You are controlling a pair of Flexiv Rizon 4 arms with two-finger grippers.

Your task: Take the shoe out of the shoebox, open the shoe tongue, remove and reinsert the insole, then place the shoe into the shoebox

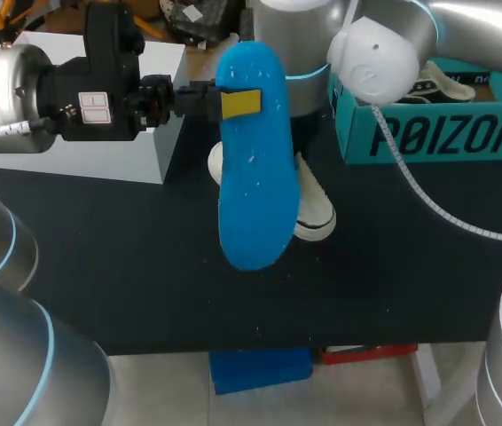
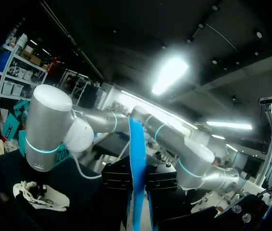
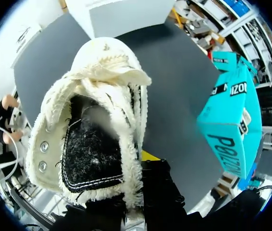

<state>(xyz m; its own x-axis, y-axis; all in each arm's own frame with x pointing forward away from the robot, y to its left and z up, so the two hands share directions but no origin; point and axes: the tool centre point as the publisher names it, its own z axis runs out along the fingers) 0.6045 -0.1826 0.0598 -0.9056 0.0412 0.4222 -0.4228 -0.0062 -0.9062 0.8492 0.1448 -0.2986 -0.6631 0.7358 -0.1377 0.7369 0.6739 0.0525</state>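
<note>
My left gripper [image 1: 239, 104] clamps the long blue foam insole [image 1: 251, 177] above the black table's [image 1: 127, 266] middle. My right gripper [image 3: 142, 166] seemingly pinches the cream fleecy shoe [image 3: 97, 120].

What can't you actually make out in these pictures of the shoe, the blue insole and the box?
Head view: most of the white shoe hides behind the blue insole that the left claw holds up.
Head view: the right arm covers part of the shoebox and what lies in it.
Left wrist view: the insole shows edge-on only, its faces unseen.
Right wrist view: the shoe's toe end inside is out of sight, too dark.
</note>
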